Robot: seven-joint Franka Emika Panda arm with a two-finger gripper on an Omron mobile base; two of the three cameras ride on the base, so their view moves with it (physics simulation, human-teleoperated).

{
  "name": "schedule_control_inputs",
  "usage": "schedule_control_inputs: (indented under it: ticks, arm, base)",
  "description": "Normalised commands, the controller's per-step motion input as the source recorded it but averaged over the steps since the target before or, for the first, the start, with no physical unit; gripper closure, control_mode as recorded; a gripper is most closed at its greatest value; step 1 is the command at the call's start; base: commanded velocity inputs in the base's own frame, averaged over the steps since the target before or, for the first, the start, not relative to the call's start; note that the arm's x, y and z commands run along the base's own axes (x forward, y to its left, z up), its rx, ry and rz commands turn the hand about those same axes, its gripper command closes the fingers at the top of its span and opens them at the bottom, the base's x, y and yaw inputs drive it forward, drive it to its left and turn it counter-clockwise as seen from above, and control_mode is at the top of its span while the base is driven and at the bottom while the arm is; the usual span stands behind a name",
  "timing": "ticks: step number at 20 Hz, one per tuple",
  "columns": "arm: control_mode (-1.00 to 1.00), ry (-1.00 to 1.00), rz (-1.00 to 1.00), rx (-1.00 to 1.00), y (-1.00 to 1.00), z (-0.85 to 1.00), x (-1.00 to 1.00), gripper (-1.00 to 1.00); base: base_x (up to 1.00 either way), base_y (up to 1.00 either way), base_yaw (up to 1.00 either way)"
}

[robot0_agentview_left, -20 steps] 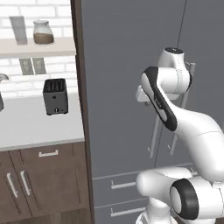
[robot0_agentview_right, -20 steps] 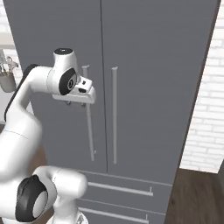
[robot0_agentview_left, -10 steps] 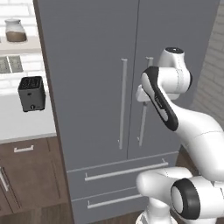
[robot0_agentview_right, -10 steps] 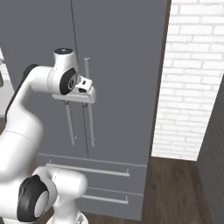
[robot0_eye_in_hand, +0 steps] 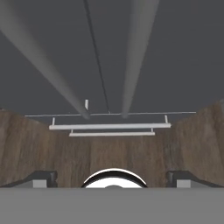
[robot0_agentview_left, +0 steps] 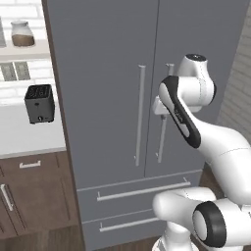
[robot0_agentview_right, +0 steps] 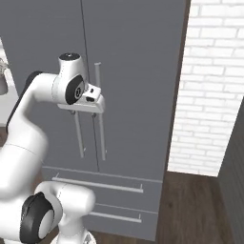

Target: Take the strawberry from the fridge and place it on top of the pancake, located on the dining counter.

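Fridge [robot0_agentview_left: 112, 73] fills centre of left base view, both doors shut; two bar handles [robot0_agentview_left: 140, 115] either side of the centre seam, drawers below. Strawberry presumably inside, behind shut doors, so can't be placed.

Gripper [robot0_eye_in_hand: 112, 177] in hand view: tips sit far apart at lower left and lower right, so jaws wide, nothing between them. It looks down along the doors at the handles and drawer bars. In right base view the hand [robot0_agentview_right: 88, 97] hangs just in front of the handles [robot0_agentview_right: 100, 112], mid-left of frame.

Risks, as I judge: closing off-centre could slip off the bar or catch both handles; pulling at a bad angle could lose grip. Toaster [robot0_agentview_left: 39, 103] on worktop at left, well apart.
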Motion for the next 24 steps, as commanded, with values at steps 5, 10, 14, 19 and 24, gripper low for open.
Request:
schedule_control_inputs:
  ticks: [5,10,14,19,24]
  arm:
    - [1.00,0.00,0.00,0.00,0.00,0.00,0.00,-1.00]
    - [1.00,0.00,0.00,0.00,0.00,0.00,0.00,-1.00]
    - [1.00,0.00,0.00,0.00,0.00,0.00,0.00,-1.00]
    - [1.00,0.00,0.00,0.00,0.00,0.00,0.00,-1.00]
    - [1.00,0.00,0.00,0.00,0.00,0.00,0.00,-1.00]
  base:
    - [-0.05,0.00,0.13]
    - [-0.10,-0.03,0.07]
    - [-0.23,-0.10,0.01]
    - [-0.41,-0.19,0.00]
    - [-0.39,-0.04,-0.24]
